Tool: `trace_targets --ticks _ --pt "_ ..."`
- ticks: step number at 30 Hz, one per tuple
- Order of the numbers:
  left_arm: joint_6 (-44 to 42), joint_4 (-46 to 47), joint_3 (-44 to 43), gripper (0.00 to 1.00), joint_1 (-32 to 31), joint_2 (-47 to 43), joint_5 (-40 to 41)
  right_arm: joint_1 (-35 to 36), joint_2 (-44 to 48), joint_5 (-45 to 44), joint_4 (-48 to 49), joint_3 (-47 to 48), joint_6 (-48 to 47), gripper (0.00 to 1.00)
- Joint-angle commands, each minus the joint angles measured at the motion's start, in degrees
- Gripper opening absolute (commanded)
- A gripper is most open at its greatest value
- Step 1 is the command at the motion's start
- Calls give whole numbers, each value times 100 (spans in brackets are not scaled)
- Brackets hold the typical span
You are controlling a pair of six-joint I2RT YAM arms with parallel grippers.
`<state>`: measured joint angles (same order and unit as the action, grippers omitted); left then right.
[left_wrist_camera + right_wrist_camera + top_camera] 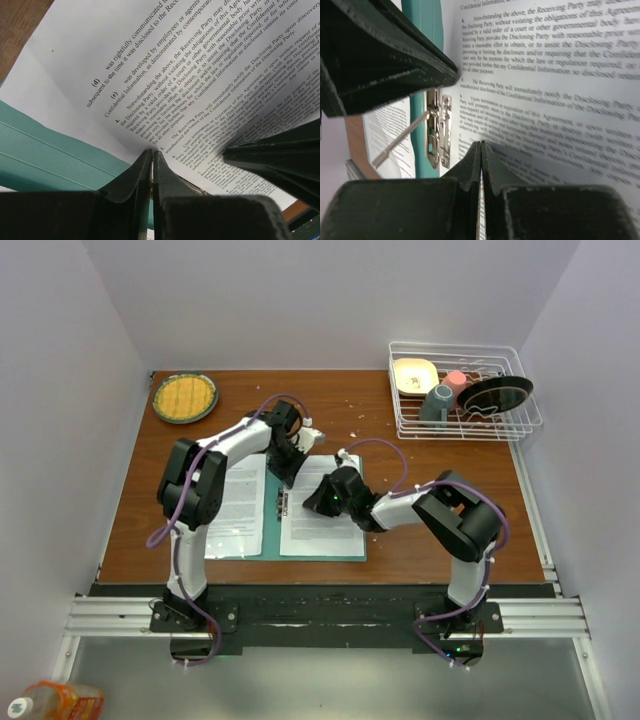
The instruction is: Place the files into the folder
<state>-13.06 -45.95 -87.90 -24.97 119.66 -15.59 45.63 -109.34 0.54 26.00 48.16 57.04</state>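
Observation:
The teal folder (300,557) lies open on the table, a printed white sheet (243,505) on its left half. The files (325,525) lie over its right half. My left gripper (291,462) is at the files' far left corner, shut on the paper edge; the left wrist view shows its jaws (152,151) pinched on the sheet (200,65), with folder (45,150) beside. My right gripper (312,502) is shut on top of the files, in from their left edge (545,75), a white strip showing between its tips (480,143). The folder's metal clip (437,127) stands just left of it, lever raised.
A white wire dish rack (520,428) with a plate, cups and a dark dish stands at the back right. A round yellow woven mat (184,397) lies at the back left. Grey walls close in the table on three sides.

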Motion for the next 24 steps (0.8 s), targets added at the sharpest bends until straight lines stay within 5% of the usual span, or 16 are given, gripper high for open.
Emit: trace_targets --ticks 1,6,13,24 --pt "-127 262 299 9 1 304 452 -72 278 -381 -646 -939 -895 0" --pt "-162 368 484 8 -17 348 487 157 1344 -493 1151 -1494 -1763 0" --pt "-144 438 510 0 -17 418 496 183 1021 429 3804 -1599 -2381 0" --pt "-144 535 625 0 -17 348 496 271 160 1115 3649 -133 -2654 0"
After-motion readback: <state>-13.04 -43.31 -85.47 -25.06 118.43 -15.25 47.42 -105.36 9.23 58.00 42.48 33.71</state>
